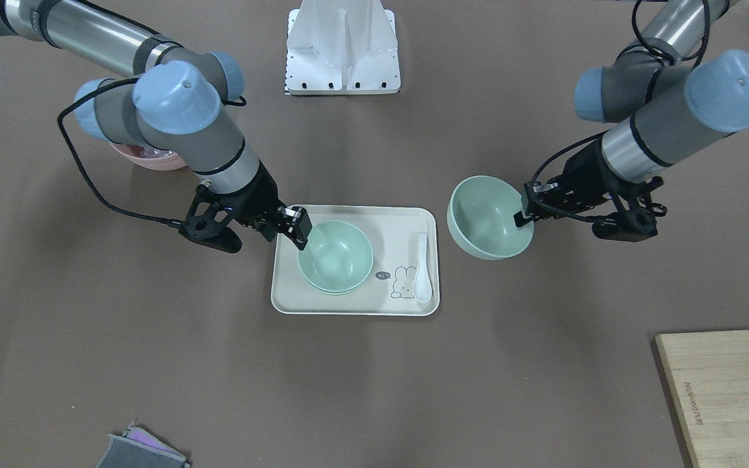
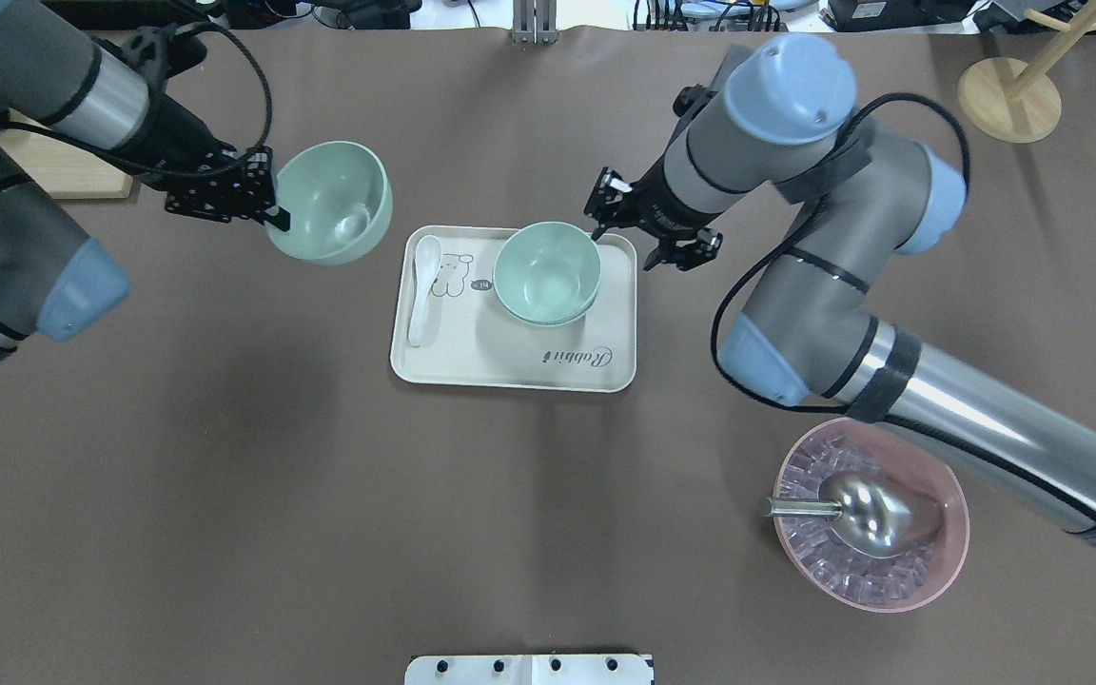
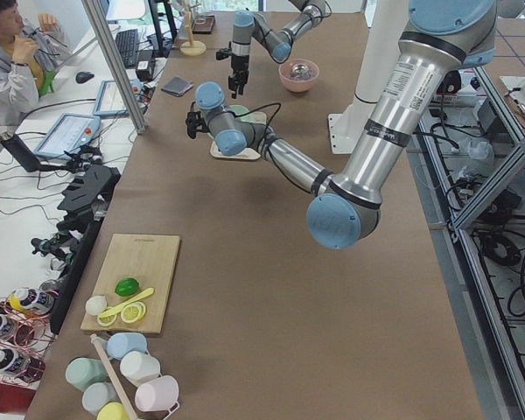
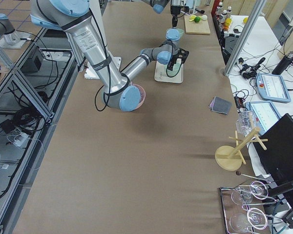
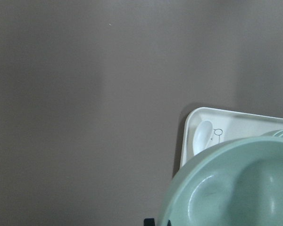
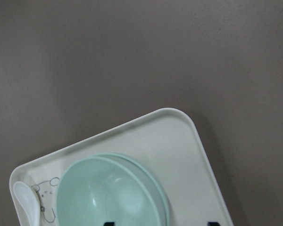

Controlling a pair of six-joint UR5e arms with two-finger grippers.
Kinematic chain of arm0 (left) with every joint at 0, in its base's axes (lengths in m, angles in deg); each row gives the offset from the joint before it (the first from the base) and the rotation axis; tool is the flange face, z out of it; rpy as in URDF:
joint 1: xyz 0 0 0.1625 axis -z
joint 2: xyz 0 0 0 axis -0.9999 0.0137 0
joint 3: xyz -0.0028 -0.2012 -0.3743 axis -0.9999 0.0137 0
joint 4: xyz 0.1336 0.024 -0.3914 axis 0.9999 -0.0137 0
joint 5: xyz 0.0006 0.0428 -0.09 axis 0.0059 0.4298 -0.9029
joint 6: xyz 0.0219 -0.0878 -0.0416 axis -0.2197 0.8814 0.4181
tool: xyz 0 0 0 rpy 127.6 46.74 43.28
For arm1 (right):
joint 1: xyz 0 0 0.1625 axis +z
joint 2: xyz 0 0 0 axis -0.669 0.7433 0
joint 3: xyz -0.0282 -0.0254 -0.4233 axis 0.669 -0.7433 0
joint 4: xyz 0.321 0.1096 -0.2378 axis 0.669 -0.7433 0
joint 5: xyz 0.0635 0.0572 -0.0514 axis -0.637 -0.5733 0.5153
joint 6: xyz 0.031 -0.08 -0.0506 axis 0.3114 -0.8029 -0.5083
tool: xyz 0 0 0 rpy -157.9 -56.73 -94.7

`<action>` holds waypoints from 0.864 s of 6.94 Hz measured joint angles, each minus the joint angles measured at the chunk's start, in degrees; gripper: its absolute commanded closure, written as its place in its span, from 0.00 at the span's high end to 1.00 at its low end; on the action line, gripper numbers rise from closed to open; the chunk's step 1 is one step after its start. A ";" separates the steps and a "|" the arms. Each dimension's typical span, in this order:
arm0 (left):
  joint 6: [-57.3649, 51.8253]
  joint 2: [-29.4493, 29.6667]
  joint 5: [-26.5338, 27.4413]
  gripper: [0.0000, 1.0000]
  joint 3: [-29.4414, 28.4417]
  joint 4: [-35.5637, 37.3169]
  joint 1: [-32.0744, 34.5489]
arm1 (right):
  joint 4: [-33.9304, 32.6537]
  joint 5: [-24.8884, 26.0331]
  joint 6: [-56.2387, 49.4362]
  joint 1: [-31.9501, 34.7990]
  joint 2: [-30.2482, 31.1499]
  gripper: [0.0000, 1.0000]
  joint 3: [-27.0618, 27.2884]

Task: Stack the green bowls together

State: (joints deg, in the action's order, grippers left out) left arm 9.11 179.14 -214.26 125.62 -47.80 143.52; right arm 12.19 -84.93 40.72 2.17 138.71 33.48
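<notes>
Now, in the front-facing view I see the left pincer (image 1: 521, 219) clamped on the rim of the third green bowl (image 1: 488, 218), which hangs tipped just beside the tray (image 1: 355, 302), on the table (image 1: 374, 390) side rather than over it. The two green bowls (image 1: 335, 257) sit nested on the tray, next to a white spoon (image 1: 422, 273). The right pincer (image 1: 298, 233) is at the rim of that nested pair, on the side away from the spoon.

From overhead, the left pincer (image 2: 274, 214) grips the near rim of the third green bowl (image 2: 334, 200), and the bowl's inside faces up and toward the tray (image 2: 510, 371). The two green bowls (image 2: 546, 271) fill the tray's right half, with the right pincer (image 2: 605, 214) just past their far rim. A pink bowl (image 2: 948, 552) with a metal scoop (image 2: 867, 509) stands well apart, near the right arm's base.

In the two side views both pincers are too small for me to judge.

The left wrist camera shows the third green bowl (image 5: 236, 188) close below the lens, with the tray's corner (image 5: 236, 120) and spoon (image 5: 203, 136) beyond it.

The right wrist camera shows the pincer's fingertips (image 6: 212, 223) spread wide, so it is agape, one tip over the two green bowls (image 6: 108, 193) and one over bare tray (image 6: 179, 136).
</notes>
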 measured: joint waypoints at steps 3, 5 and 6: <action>7.06 9.88 8.24 0.00 -6.68 -0.30 -7.90 | -0.08 -13.02 -12.64 13.62 11.71 1.00 6.13; 9.32 15.02 11.95 0.00 -10.88 -0.77 -11.09 | -0.12 -15.19 -24.91 19.12 18.21 1.00 6.58; 9.66 16.40 13.01 0.00 -11.81 -0.90 -12.31 | -0.12 -15.60 -29.46 21.01 20.44 1.00 6.60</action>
State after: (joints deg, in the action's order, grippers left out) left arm 18.76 195.53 -201.26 113.81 -48.70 131.21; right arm 12.07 -100.52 11.25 23.19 159.14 40.08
